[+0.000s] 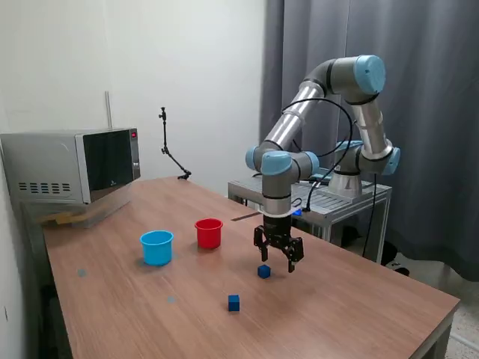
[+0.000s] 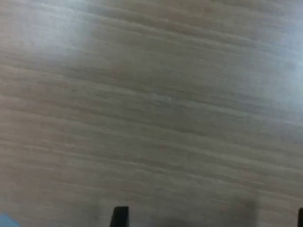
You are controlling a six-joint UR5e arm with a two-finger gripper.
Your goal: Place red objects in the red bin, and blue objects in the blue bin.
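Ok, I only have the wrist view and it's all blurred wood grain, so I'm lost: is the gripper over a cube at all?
Observer: Nearly. The gripper hangs open just above a dark blue cube, slightly toward the exterior view's right of it.
Operator: Any other cube left out?
Observer: A second blue cube sits nearer the table's front edge. No red cubes show on the table.
Operator: Where's the blue cup?
Observer: The light-blue cup stands toward the exterior view's left, beside the red cup.
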